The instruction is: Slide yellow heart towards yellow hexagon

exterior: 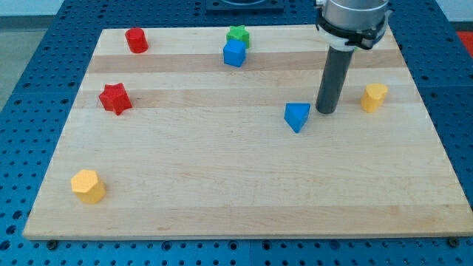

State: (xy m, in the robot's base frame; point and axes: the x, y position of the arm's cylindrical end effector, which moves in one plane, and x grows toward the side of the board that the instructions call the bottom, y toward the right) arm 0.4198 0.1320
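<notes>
The yellow heart [374, 97] lies at the view's right, in the upper half of the wooden board [236, 192]. The yellow hexagon [88, 186] lies near the board's bottom left corner, far from the heart. My tip [326, 111] rests on the board to the left of the yellow heart, with a gap between them, and just right of the blue triangle [297, 116].
A red star [115, 98] lies at the left. A red cylinder [136, 40] is at the top left. A green star [238, 35] and a blue cube [234, 53] sit together at the top middle.
</notes>
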